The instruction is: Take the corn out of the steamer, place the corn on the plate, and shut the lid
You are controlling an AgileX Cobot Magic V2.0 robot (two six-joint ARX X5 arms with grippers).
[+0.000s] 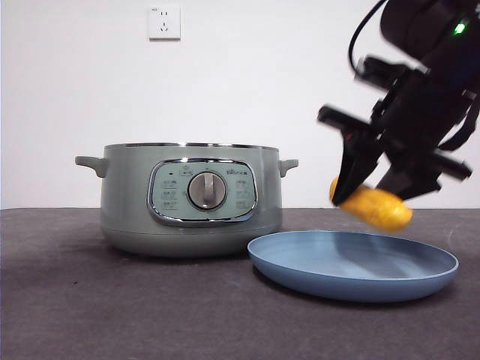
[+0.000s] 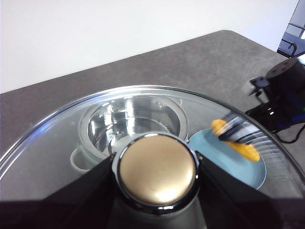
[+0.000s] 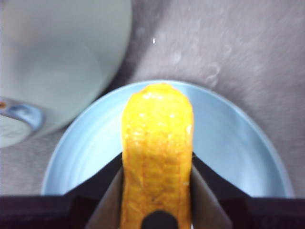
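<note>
My right gripper (image 1: pixel 358 196) is shut on the yellow-orange corn (image 1: pixel 373 206), which hangs tilted a little above the light-blue plate (image 1: pixel 352 264). The right wrist view shows the corn (image 3: pixel 157 157) clamped between the jaws over the plate (image 3: pixel 238 143). The pale green steamer (image 1: pixel 191 196) stands open left of the plate. My left gripper (image 2: pixel 157 172) is shut on the knob (image 2: pixel 157 171) of the glass lid (image 2: pixel 57 138), held high over the table. Through the lid I see the steamer (image 2: pixel 131 121), the plate (image 2: pixel 224 157) and the corn (image 2: pixel 238 143) below.
A dark grey mat covers the table (image 1: pixel 112 307). A white wall with a socket (image 1: pixel 164 22) stands behind. The steamer's side handles (image 1: pixel 90 163) stick out left and right. The table's far edge (image 2: pixel 228 32) shows in the left wrist view.
</note>
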